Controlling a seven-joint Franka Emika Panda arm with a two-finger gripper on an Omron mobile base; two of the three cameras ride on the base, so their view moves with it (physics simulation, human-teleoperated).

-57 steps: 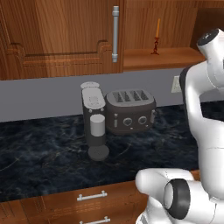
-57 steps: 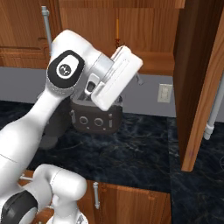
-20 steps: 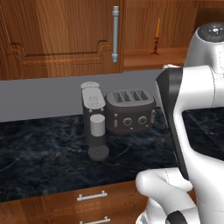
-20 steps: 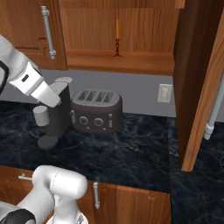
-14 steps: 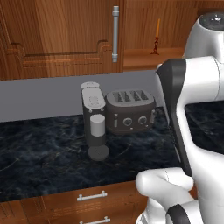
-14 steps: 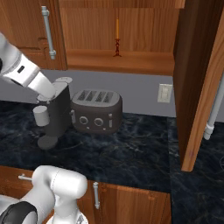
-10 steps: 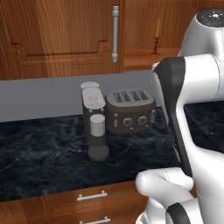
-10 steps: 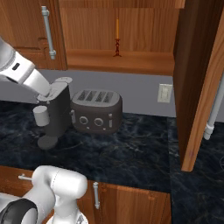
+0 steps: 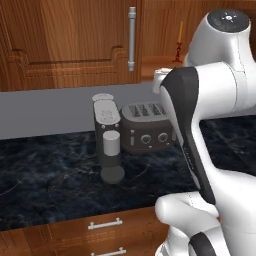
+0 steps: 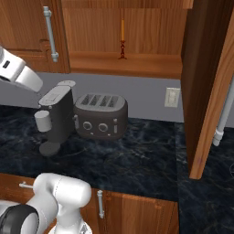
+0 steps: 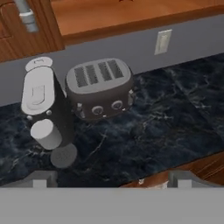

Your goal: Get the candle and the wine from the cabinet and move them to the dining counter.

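The candle [image 10: 122,39], a thin orange taper in a small dark red holder, stands upright on the wooden shelf of the open cabinet [image 10: 137,64]; it is also at the upper right in the left base view, candle [image 9: 180,40]. The wine and the dining counter are out of view. In the hand view my gripper [image 11: 111,179] is open, fingertips [image 11: 40,179] wide apart with nothing between them. It hovers above the black countertop, looking down at the toaster, roughly level with and in front of the cabinet shelf [image 11: 131,15].
A dark toaster [image 10: 100,114] and a coffee machine [image 10: 55,119] stand on the black countertop [image 10: 137,160] under the cabinet. The open cabinet door [image 10: 201,82] juts out at the right. A closed door with a bar handle [image 9: 132,37] is at the left. A wall outlet [image 10: 172,97] is nearby.
The arm has swung: its link in the right base view has drawn back toward the left edge, and the forearm in the left base view has shifted. The gripper stays open.
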